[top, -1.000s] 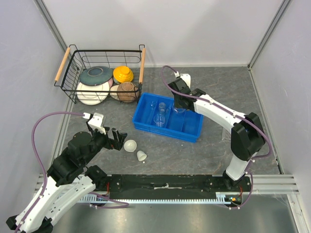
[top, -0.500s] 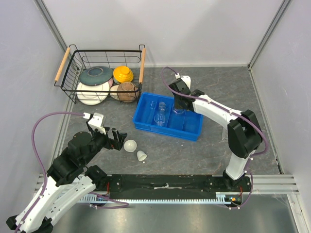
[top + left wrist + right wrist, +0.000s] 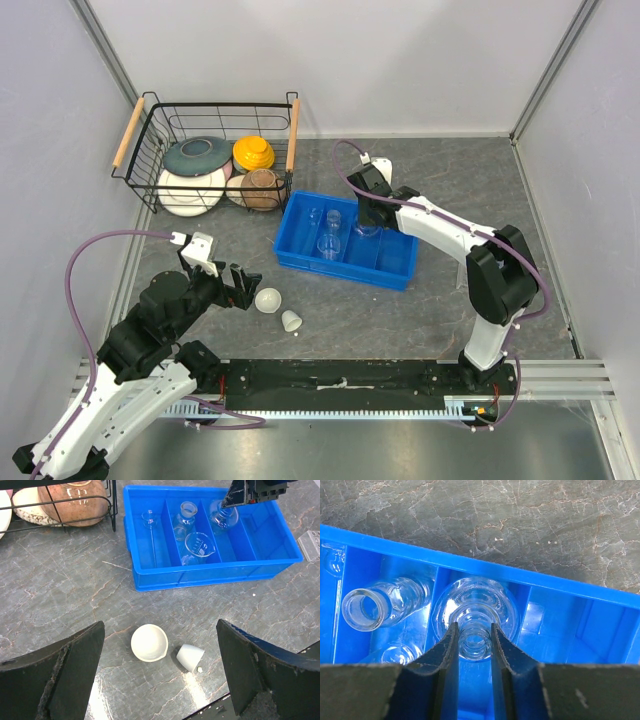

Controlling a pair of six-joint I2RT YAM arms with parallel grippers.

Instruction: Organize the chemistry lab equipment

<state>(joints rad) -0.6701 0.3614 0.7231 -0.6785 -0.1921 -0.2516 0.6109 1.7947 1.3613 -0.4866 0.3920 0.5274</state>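
**Near left.** The left gripper (image 3: 160, 625) hangs over the worktop (image 3: 60, 580) with its jaws spread as wide as they go. It holds nothing and touches nothing. Below it lie two loose white pieces. One is a dish (image 3: 149, 642) standing upright, and the other is a cup (image 3: 190, 657) tipped on its side. The cup is just to the right of the dish and apart from it. Neither has been put away yet.

**Middle.** A blue tray (image 3: 215, 577) is divided into four compartments.
- The leftmost compartment holds a slim tube (image 3: 148, 517).
- The second holds a bottle (image 3: 185, 517) at the far end and a beaker (image 3: 199, 544) nearer.
- The third holds a flask (image 3: 475, 605), gripped from above by the right gripper (image 3: 474, 630). The jaws are closed partway, with one finger on each side of the flask's neck and against the glass.

It cannot be told whether the flask's base rests on the tray floor or hangs just above it.

**Right of the tray.** A clear gridded rack (image 3: 310, 545) lies on the worktop at the edge of the left wrist view, outside the tray.

**Far left.** A wire basket (image 3: 150, 140) holds coloured bowls and plates (image 3: 205, 155), which are not part of the lab set.

**Progress, as judged.** The task looks a little past halfway. Three glass pieces are sorted and a fourth is being placed. What remains is to release the flask and to deal with the dish, the cup and probably the rack.
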